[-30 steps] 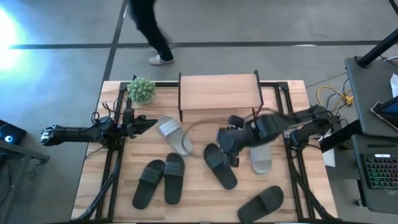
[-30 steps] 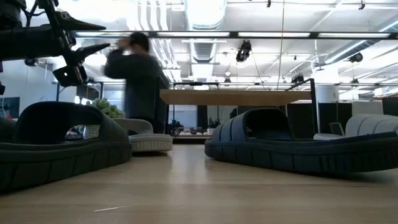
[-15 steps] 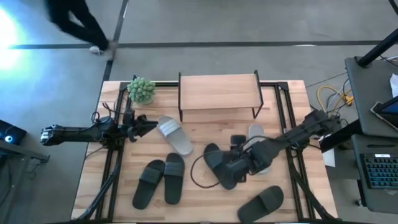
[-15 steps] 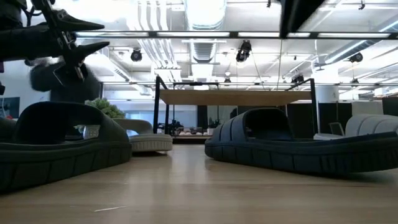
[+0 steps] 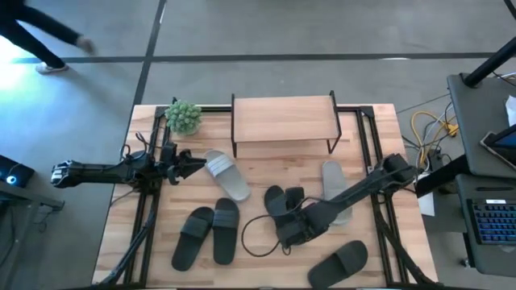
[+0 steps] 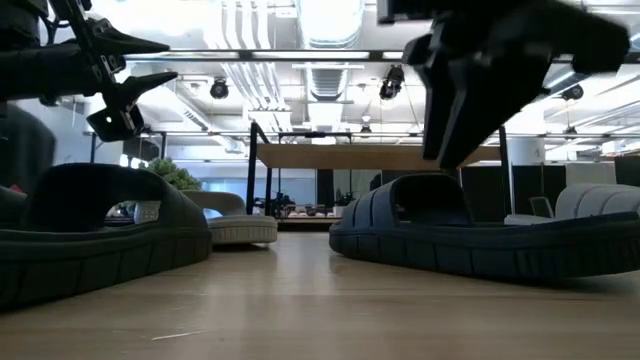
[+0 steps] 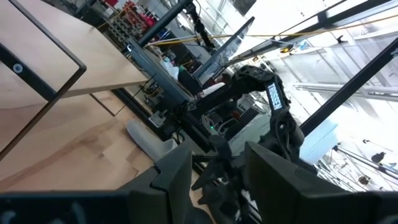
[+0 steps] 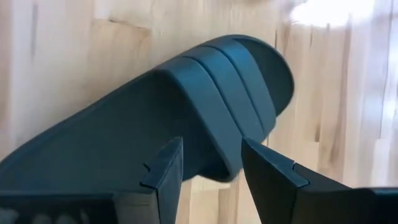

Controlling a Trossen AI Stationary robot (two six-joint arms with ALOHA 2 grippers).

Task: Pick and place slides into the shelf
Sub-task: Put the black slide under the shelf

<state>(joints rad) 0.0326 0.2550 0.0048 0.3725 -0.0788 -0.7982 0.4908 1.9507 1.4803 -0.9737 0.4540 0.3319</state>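
Six slides lie sole-down on the table. One black slide (image 5: pixel 279 206) (image 8: pixel 186 112) is under my right gripper (image 5: pixel 285 231) (image 8: pixel 211 180), which is open and hovers above the strap end (image 6: pixel 430 195) without touching it. A black pair (image 5: pixel 208 235) and a fourth black slide (image 5: pixel 339 262) sit near the front edge. One white slide (image 5: pixel 224 173) lies just ahead of my open left gripper (image 5: pixel 192 163) (image 7: pixel 214 180), which is held off the table (image 6: pixel 130 72). A grey one (image 5: pixel 335 190) rests beside the right arm. The shelf (image 5: pixel 282 119) stands at the far edge.
A potted plant (image 5: pixel 184 117) stands at the shelf's left. A dark cable loop (image 5: pixel 256 235) hangs from the right arm over the table. Black frame rails (image 5: pixel 145 217) run along both table sides. A person's legs (image 5: pixel 40 36) show on the floor beyond the far-left corner.
My right gripper has swung from beside the shelf toward the near edge and a little left, and has come down over the black slide in the middle, still open. The slides have not moved. The person has walked away to the left behind the table.
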